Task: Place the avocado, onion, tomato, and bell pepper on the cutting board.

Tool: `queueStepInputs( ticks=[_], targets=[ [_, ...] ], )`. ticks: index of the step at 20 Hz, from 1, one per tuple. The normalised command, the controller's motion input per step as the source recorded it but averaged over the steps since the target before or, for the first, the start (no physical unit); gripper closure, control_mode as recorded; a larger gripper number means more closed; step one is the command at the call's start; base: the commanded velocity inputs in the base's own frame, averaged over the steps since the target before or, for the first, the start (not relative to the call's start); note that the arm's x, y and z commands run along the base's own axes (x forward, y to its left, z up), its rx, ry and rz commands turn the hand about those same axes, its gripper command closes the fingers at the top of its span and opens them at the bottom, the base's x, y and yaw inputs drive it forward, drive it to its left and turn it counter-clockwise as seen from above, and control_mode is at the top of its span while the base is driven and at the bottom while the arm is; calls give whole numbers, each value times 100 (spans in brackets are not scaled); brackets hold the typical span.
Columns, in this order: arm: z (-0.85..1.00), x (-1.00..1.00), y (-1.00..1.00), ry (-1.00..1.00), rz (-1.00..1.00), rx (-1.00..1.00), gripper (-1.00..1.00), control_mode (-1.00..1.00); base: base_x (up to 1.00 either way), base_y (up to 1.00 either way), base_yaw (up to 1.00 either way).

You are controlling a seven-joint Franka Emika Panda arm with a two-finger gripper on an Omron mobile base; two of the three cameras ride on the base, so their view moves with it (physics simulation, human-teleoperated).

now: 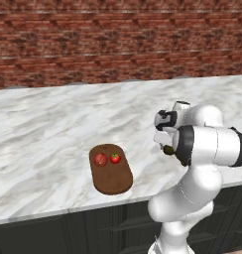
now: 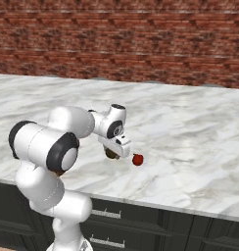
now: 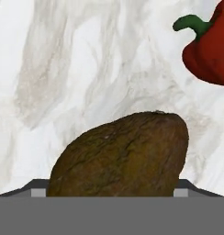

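One avocado (image 3: pixel 120 156) sits between the claw's (image 2: pixel 113 153) parted tips; grip uncertain. One pepper (image 3: pixel 210 50) nearby.

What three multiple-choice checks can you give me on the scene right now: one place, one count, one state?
1. Where is the pepper?
A. On the board
B. In the gripper
C. On the counter by the avocado

2. How many items lie on the board?
A. Two
B. One
C. Four

3. What is the avocado's state?
A. Cut in half
B. Whole, between the gripper's fingers
C. Resting on the board

Answers:
1 C: the pepper sits on the counter close to the avocado.
2 A: the onion and the tomato are the two items on the board.
3 B: the hand view shows the avocado whole, spanning the gap of the gripper.
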Motion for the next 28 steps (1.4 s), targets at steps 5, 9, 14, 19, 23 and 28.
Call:
queueStepInputs(
  ticks=[5,9,14,19,23,28],
  targets=[
    [62,-50,29,-23,6,0,100,-100,0,0,0],
    [60,-58,54,-17,2,0,100,-100,0,0,0],
    [68,-49,68,-15,8,0,100,-100,0,0,0],
    [61,-39,78,-11,10,0,100,-100,0,0,0],
    [39,-27,70,-6,13,0,100,-100,0,0,0],
    [8,-16,56,-1,14,-1,100,-100,0,0,0]
  ],
)
